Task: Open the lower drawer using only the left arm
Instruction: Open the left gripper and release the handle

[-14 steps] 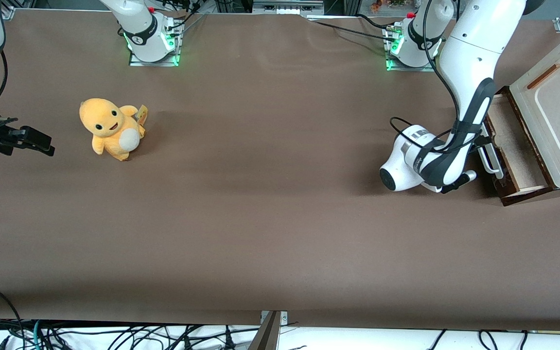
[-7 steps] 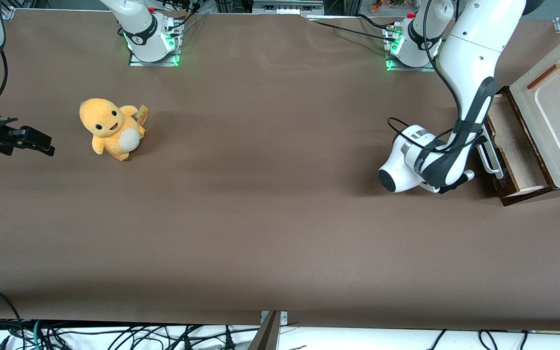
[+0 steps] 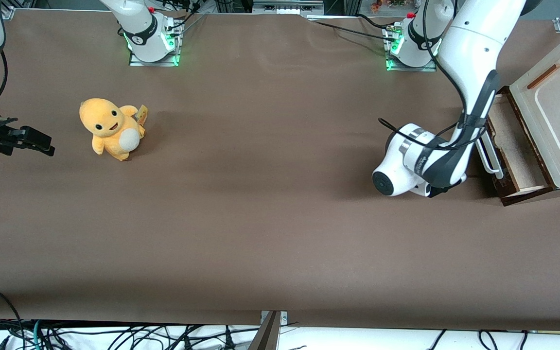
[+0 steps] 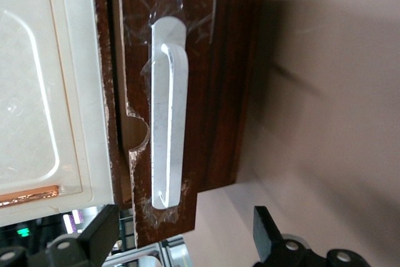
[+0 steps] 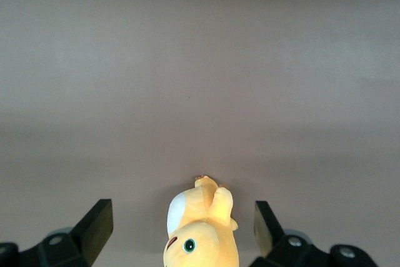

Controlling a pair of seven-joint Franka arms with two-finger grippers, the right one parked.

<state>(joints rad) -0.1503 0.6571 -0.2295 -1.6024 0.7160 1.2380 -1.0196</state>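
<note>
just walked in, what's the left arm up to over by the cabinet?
The left arm is working on the lower drawer, which already stands pulled out with its pale inside showing. The gripper is open in front of the drawer's white handle, apart from it and holding nothing. A yellow plush toy sits untouched toward the parked arm's end of the table.

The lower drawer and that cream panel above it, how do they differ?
The lower drawer has a dark brown front; the cream panel is pale. The drawer carries a white bar handle; the panel shows only a thin orange-brown strip. The drawer is pulled out, showing beige inner walls; the panel sits back above it. Both belong to one cabinet. The gripper is in front of the handle, jaws open, holding nothing.
</note>
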